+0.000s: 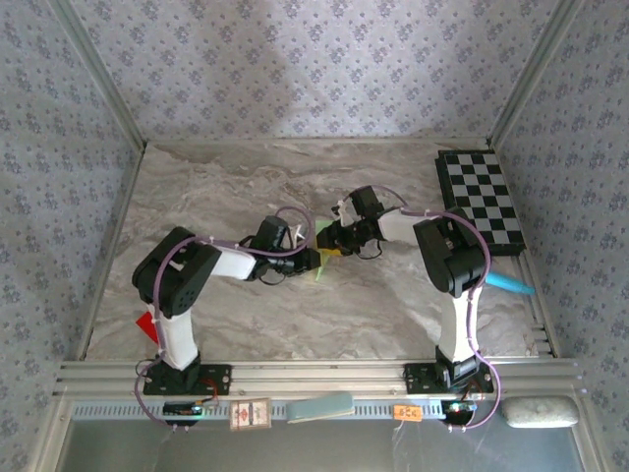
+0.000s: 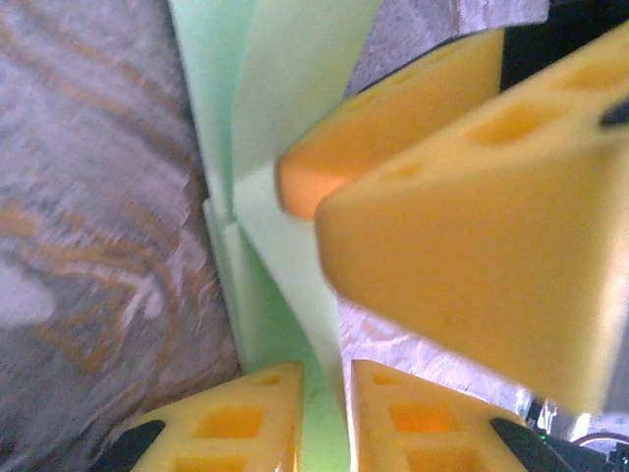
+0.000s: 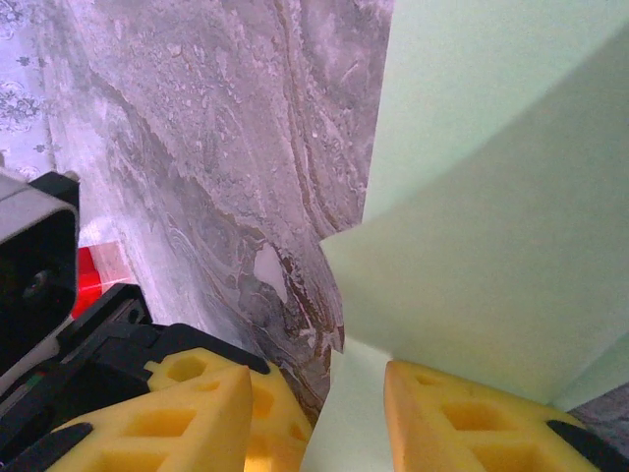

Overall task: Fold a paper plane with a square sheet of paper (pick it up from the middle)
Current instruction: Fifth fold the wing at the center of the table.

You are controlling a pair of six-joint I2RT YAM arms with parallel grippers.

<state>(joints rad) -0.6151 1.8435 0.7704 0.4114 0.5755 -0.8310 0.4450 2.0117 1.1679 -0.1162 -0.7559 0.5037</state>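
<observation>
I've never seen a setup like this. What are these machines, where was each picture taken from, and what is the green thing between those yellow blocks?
These are two robot arms bolted to the near edge of a marble-patterned table. One picture looks down from above; the other two come from cameras on each wrist, so the yellow blocks are the arms' own fingers. The left gripper and right gripper meet mid-table, each with folded pale green paper between its fingers; a paper plane is being made. Whether they are pinching it tight, I cannot tell. A checkerboard lies at the far right, a light-blue object at the right edge.

Pale green folded paper plane, upright above the marble tabletop, layers splayed.
</observation>
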